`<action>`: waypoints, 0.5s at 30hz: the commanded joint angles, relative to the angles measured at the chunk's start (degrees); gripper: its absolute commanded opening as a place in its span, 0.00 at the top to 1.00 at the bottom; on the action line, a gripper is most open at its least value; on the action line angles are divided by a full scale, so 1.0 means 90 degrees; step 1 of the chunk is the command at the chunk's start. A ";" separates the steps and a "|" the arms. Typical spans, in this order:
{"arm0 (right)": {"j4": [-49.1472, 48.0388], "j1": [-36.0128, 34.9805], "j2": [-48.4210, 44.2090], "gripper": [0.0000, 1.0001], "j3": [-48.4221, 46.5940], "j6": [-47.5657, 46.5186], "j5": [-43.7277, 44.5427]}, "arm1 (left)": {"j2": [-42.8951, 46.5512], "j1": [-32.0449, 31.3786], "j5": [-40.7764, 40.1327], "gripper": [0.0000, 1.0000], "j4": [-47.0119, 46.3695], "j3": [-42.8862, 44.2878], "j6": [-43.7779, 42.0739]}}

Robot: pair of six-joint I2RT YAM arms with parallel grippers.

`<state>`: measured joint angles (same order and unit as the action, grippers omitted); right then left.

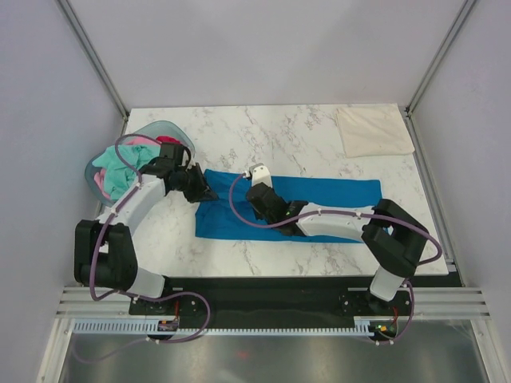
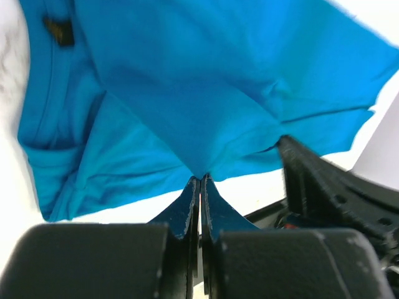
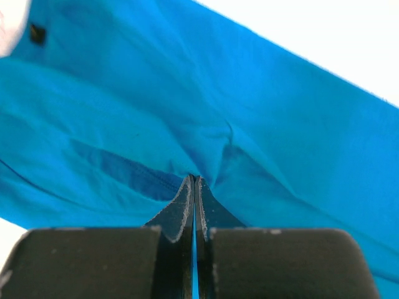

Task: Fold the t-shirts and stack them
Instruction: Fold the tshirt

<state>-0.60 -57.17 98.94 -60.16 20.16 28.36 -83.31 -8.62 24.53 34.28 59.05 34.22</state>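
Note:
The bright blue t-shirt (image 1: 335, 194) lies spread across the middle of the table. My left gripper (image 1: 206, 194) is shut on its left edge; the left wrist view shows the jaws pinching a fold of blue cloth (image 2: 187, 118). My right gripper (image 1: 257, 199) is shut on the shirt near its middle, with blue cloth (image 3: 237, 124) bunched at the tips. A folded cream t-shirt (image 1: 374, 130) lies at the far right corner. Mint green (image 1: 120, 167), pink and red shirts sit in the basket.
The pale blue-grey oval basket (image 1: 170, 128) stands at the table's far left, just behind my left arm. White marble tabletop (image 1: 271, 132) shows behind the blue shirt. Grey walls close in on the left, right and back.

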 commanded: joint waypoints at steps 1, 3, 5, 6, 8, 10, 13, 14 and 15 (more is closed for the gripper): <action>-0.0323 -0.0015 -0.0416 1.00 0.0385 0.0074 -0.0133 | 0.0281 -0.0135 -0.0226 0.98 0.0038 -0.0417 -0.0052; -0.0402 -0.0006 -0.0514 1.00 0.0541 0.0084 -0.0241 | 0.0399 -0.0291 -0.0178 0.98 0.0009 -0.0662 0.0036; -0.0480 0.0004 -0.0602 1.00 0.0708 0.0074 -0.0357 | 0.0564 -0.0428 -0.0167 0.98 -0.0020 -0.0856 0.0221; -0.0509 0.0004 -0.0660 1.00 0.0814 0.0084 -0.0406 | 0.0613 -0.0574 -0.0216 0.98 -0.0030 -0.0906 0.0280; -0.0607 0.0014 -0.0729 1.00 0.0903 0.0103 -0.0465 | 0.0730 -0.0731 -0.0323 0.98 -0.0020 -0.1013 0.0446; -0.0665 0.0024 -0.0826 1.00 0.1001 0.0113 -0.0563 | 0.0858 -0.0946 -0.0470 0.98 -0.0030 -0.1062 0.0611; -0.0695 0.0043 -0.0915 1.00 0.1098 0.0094 -0.0622 | 0.0829 -0.1112 -0.0577 0.98 -0.0030 -0.1180 0.0739; -0.0705 0.0063 -0.0934 1.00 0.1118 0.0094 -0.0622 | 0.0819 -0.1151 -0.0587 0.98 -0.0030 -0.1238 0.0768; -0.0714 0.0082 -0.0954 1.00 0.1167 0.0084 -0.0641 | 0.0848 -0.1219 -0.0616 0.98 -0.0030 -0.1267 0.0807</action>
<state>-4.45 -56.82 92.64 -50.61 20.36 23.77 -76.86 -18.70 21.34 34.50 48.86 38.24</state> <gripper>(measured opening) 0.010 0.029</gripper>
